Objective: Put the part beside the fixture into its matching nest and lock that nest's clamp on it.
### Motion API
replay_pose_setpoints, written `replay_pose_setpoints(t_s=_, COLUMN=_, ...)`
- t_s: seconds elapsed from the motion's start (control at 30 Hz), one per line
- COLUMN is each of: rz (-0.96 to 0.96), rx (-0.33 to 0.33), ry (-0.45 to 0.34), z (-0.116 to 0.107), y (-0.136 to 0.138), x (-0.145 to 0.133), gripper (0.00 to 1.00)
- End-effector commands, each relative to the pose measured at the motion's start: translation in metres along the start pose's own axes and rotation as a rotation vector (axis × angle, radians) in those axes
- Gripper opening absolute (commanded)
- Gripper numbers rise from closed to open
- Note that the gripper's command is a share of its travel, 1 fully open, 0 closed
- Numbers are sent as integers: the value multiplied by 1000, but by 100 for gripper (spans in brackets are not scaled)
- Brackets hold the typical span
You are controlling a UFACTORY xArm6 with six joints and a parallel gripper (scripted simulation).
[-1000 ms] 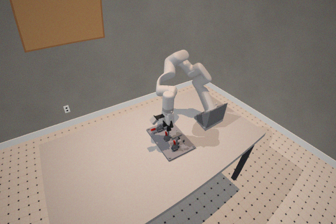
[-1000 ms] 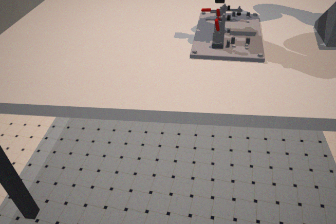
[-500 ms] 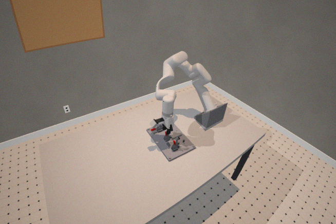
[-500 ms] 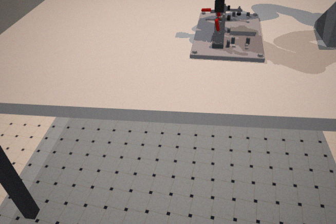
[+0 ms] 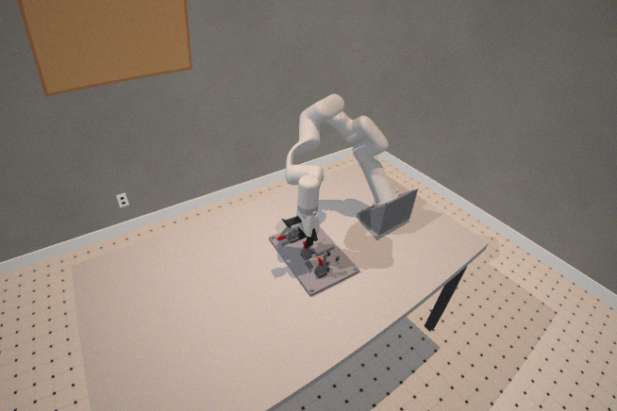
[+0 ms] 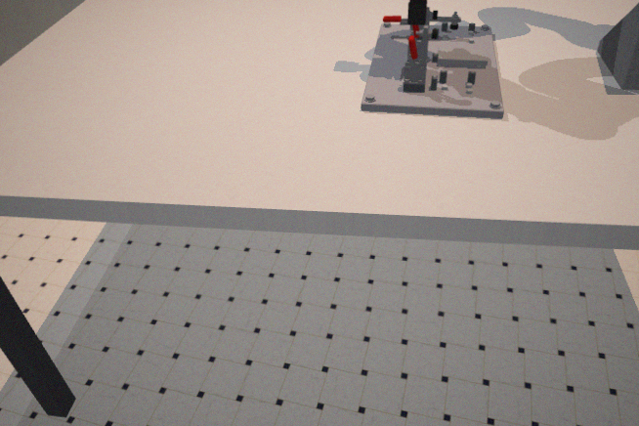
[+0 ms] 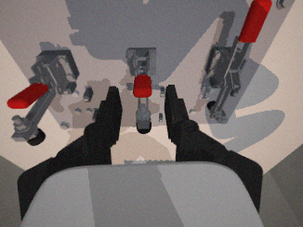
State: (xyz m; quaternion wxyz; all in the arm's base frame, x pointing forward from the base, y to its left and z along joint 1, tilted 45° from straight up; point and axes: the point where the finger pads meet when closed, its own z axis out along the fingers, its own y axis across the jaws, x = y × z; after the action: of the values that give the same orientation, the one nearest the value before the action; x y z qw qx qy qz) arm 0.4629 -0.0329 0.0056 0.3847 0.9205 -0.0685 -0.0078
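Observation:
The part, a flat grey block [image 5: 323, 250] [image 6: 461, 63], lies in the middle nest of the fixture plate [image 5: 337, 278] [image 6: 432, 104]; whether it touches its stops cannot be told. The middle clamp's red handle [image 5: 305, 244] [image 6: 415, 28] [image 7: 142, 86] stands up, and its bar is raised. The near clamp's handle [image 5: 320, 260] [image 6: 413, 47] [image 7: 28, 96] is also up with its bar raised. The far clamp's handle [image 5: 280, 238] [image 6: 392, 19] [image 7: 256, 20] lies back with its bar level. My gripper [image 5: 309, 243] [image 6: 417, 21] [image 7: 142, 97] is open, its fingers either side of the middle handle in the wrist view, with gaps.
The near and far nests hold no part. The raised near clamp and the level far clamp flank the fingers in the wrist view. A dark grey slanted panel [image 5: 396, 215] [image 6: 620, 52] stands by the arm's base, beyond the fixture.

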Motion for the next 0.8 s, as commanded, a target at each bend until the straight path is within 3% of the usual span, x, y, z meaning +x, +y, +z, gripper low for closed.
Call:
replay_pose_setpoints(t_s=0.0, rz=1, rx=2, ry=3, z=-1, y=0, x=1, gripper=47)
replay_pose_setpoints(t_s=0.3, rz=1, rx=2, ry=3, z=4, y=0, x=1, gripper=47)
replay_pose_setpoints(t_s=0.77, rz=1, rx=2, ry=3, z=33, y=0, x=2, gripper=47)
